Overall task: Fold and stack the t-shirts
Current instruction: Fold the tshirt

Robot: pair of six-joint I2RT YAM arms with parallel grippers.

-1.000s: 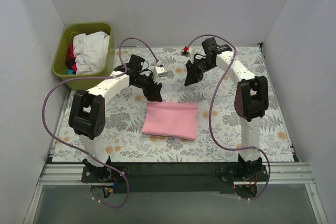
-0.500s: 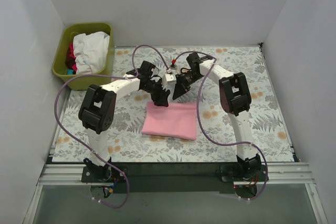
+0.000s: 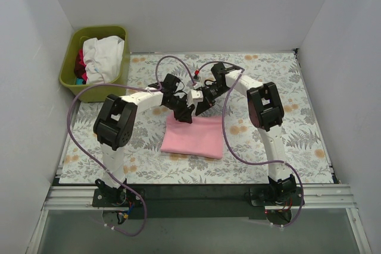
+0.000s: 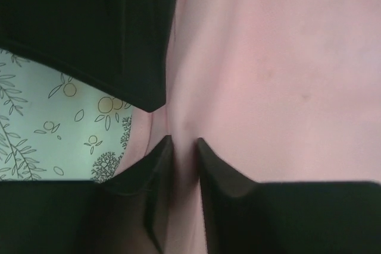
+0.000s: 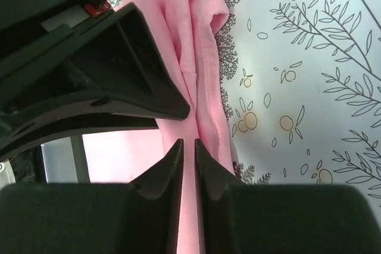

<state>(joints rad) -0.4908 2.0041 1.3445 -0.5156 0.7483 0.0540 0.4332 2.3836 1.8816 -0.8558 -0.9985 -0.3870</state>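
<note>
Shirt (image 3: 193, 138): pink, folded flat, lying at the middle of your floral table (image 3: 280, 141).
Left gripper (image 3: 184, 113): at the shirt's far edge; your left wrist view shows the fingers drawn nearly together, pinching a ridge of pink cloth.
Right gripper (image 3: 200, 109): just beside it at the same edge, fingers pressed close on a fold.
Bin (image 3: 70, 72): green, far-left corner, holding white and red clothes.
</note>
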